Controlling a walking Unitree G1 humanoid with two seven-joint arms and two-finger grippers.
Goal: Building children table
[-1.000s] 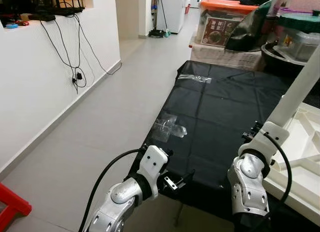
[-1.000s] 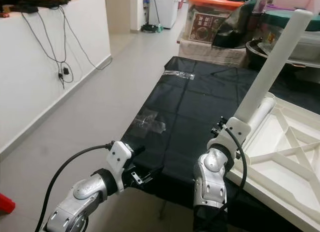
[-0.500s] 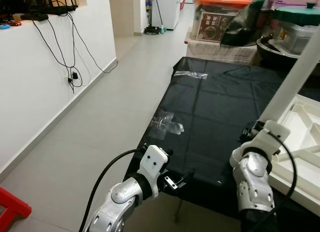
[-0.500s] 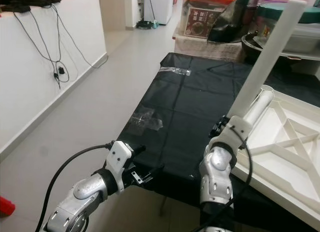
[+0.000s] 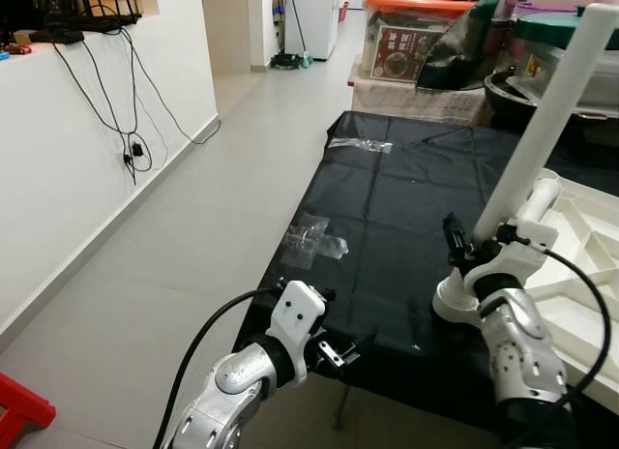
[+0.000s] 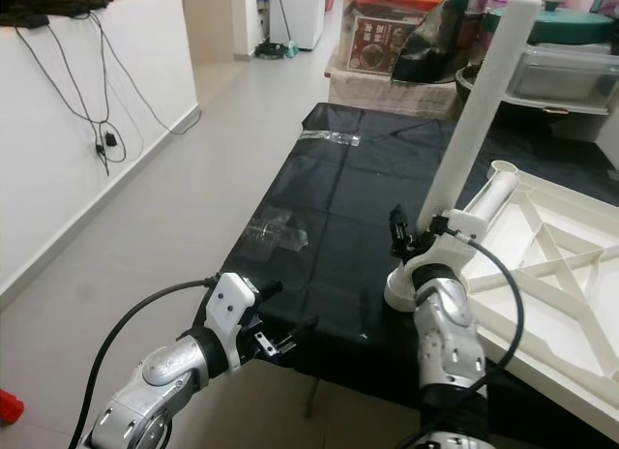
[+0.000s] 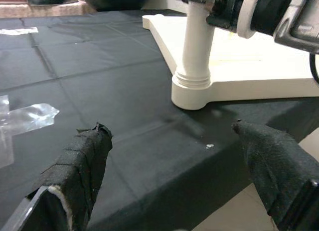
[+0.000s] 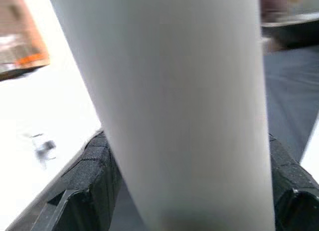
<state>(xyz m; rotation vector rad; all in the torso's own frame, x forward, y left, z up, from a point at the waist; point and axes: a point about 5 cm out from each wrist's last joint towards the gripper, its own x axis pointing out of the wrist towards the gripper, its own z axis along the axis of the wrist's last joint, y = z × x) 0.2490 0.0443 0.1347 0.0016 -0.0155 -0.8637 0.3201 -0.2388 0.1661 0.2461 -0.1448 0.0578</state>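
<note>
A long white table leg (image 5: 551,130) is at the right gripper (image 5: 476,248), whose black fingers (image 8: 94,176) are open around it, one on each side. The leg is tilted a little, and its bottom end sits in a round socket (image 7: 192,89) at the corner of the white table top (image 6: 551,275). The table top is lying upside down, so the ribs under it can be seen. It rests on a table covered with a black sheet (image 5: 406,207), and the socket corner is near the front edge of that sheet. A second white table leg can be seen lying along the table top just behind the first leg. The left gripper (image 7: 174,161) is kept low at the front edge of the black sheet, with its two fingers (image 7: 79,161) spread wide apart and nothing between them. Bits of clear tape (image 5: 314,241) are stuck on the sheet near the left side. Farther back, a box with an orange lid (image 5: 426,33) is stacked. A white wall with hanging black cables (image 5: 126,91) is seen at the left, above the grey floor (image 5: 174,265).
</note>
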